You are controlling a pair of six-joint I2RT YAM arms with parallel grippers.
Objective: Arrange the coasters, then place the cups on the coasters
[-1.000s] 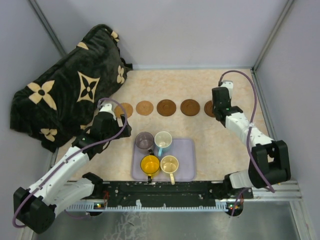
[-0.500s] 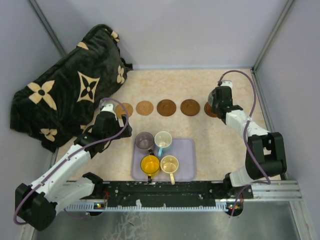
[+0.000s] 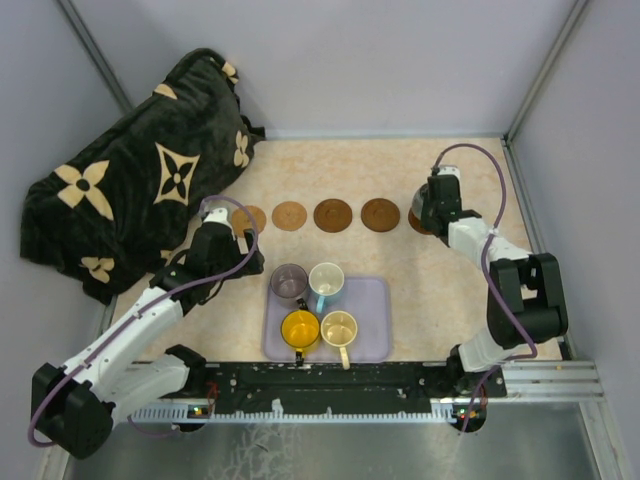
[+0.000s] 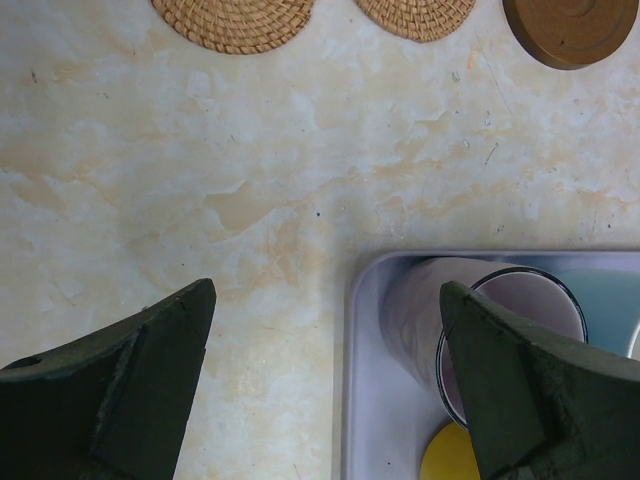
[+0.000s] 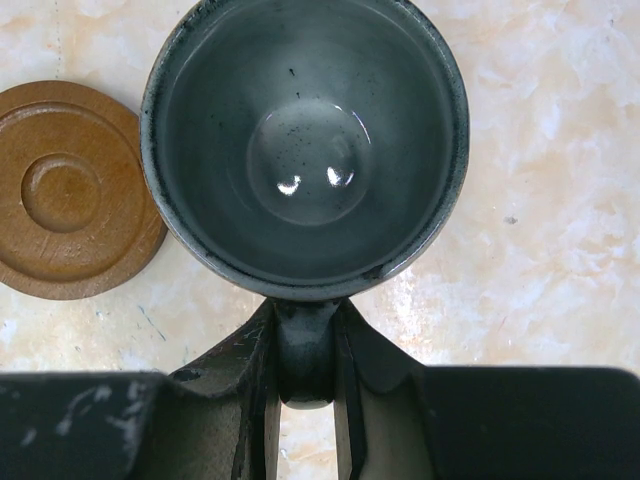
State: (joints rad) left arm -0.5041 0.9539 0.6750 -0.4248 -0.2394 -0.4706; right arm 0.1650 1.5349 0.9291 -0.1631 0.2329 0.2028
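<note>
Right now my right gripper (image 5: pixel 305 345) is pinched nearly shut on the handle of the dark grey-green cup (image 5: pixel 305 150), with the handle pointing back toward the wrist. From above, that cup hangs over the rightmost coaster (image 3: pixel 414 222) at the end of the row, with only a brown sliver showing at its left edge (whether the base is down on it I cannot tell). The neighbouring dark coaster (image 5: pixel 70 190) lies bare just beside the cup on its left. So the release, I judge, turns on the cup being squarely above its own disc. My left gripper (image 4: pixel 327 290) hangs spread wide and holds nothing. The purple cup (image 4: pixel 505 330) on the lavender tray (image 4: pixel 365 330) is just to its right, so that arm is nearer the tray.
</note>
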